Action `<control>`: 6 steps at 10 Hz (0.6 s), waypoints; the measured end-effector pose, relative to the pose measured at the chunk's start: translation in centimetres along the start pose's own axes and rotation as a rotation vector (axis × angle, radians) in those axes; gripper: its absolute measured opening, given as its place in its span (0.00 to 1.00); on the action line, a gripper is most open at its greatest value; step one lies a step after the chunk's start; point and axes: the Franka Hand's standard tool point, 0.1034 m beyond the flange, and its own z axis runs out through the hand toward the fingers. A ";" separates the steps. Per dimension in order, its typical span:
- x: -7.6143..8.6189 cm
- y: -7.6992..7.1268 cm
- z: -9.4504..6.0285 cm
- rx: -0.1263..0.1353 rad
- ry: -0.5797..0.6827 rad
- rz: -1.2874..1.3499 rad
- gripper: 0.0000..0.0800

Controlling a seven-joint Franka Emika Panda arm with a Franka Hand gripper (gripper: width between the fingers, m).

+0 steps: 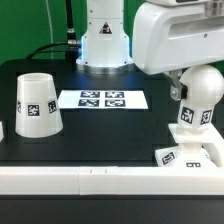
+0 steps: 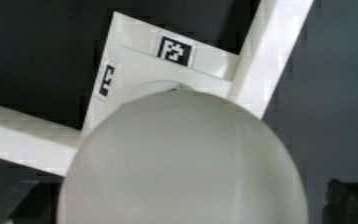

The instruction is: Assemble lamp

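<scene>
My gripper point(image 1: 192, 88) is open around the bulb point(image 1: 203, 92), a white part with a round head and a tagged stem pointing down. The bulb stands on the flat square base point(image 1: 188, 157), which lies at the exterior view's lower right by the white front rail. The tapered shade point(image 1: 35, 103) stands upright at the exterior view's left, apart from both. In the wrist view the bulb's round head point(image 2: 185, 160) fills the middle and hides my gripper point(image 2: 194, 208) apart from dark finger edges. The tagged base point(image 2: 158, 62) shows beyond it.
The marker board point(image 1: 103, 99) lies flat in the middle of the black table. A white rail point(image 1: 90, 181) runs along the table's front edge and shows in the wrist view point(image 2: 274, 45) next to the base. The arm's base point(image 1: 103, 40) stands at the back.
</scene>
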 end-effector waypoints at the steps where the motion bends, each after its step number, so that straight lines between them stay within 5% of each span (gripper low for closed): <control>1: -0.2 0.4 0.1 0.000 0.000 0.001 0.87; 6: -0.2 0.7 0.4 -0.004 0.015 -0.009 0.72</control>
